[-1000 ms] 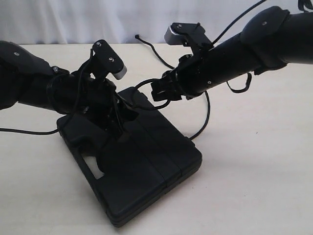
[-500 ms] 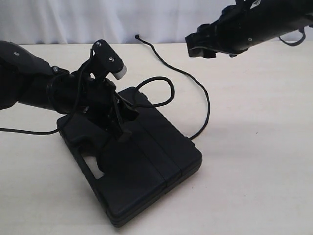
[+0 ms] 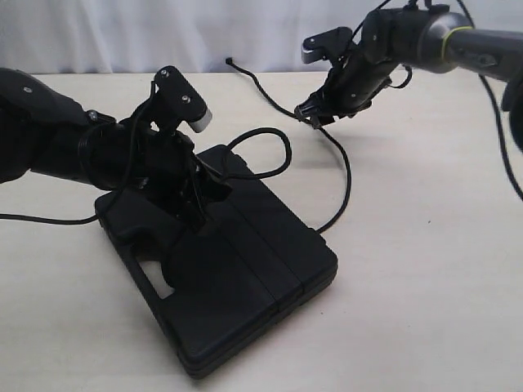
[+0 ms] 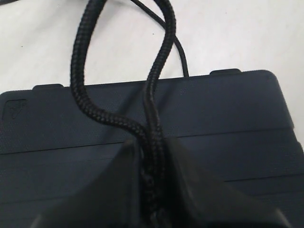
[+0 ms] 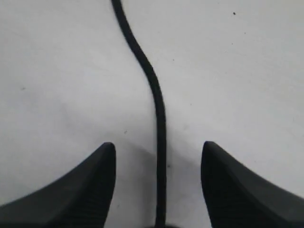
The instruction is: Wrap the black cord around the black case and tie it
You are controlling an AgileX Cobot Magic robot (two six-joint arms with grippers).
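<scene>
The black case (image 3: 253, 269) lies flat in the middle of the table, its handle slot toward the near left. The black cord (image 3: 346, 167) runs from its frayed end (image 3: 230, 61) at the back, curves down to the case's right edge, and forms a loop (image 3: 274, 135) over the lid. My left gripper (image 3: 200, 204) is held above the lid, shut on two strands of the cord (image 4: 159, 71) above the grooved case (image 4: 228, 109). My right gripper (image 3: 315, 114) hangs open just over the table at the back. The cord (image 5: 156, 104) runs between its fingers (image 5: 95, 175), untouched.
The tabletop (image 3: 441, 269) is pale beige, with a white curtain (image 3: 122, 33) behind it. A smooth robot cable (image 3: 41, 219) trails off to the left beside the case. The right arm (image 3: 482, 49) reaches in from the upper right.
My right gripper has left the loop at the case, swung up and to the right, then dropped over the cord at the back. The left gripper has not moved.
</scene>
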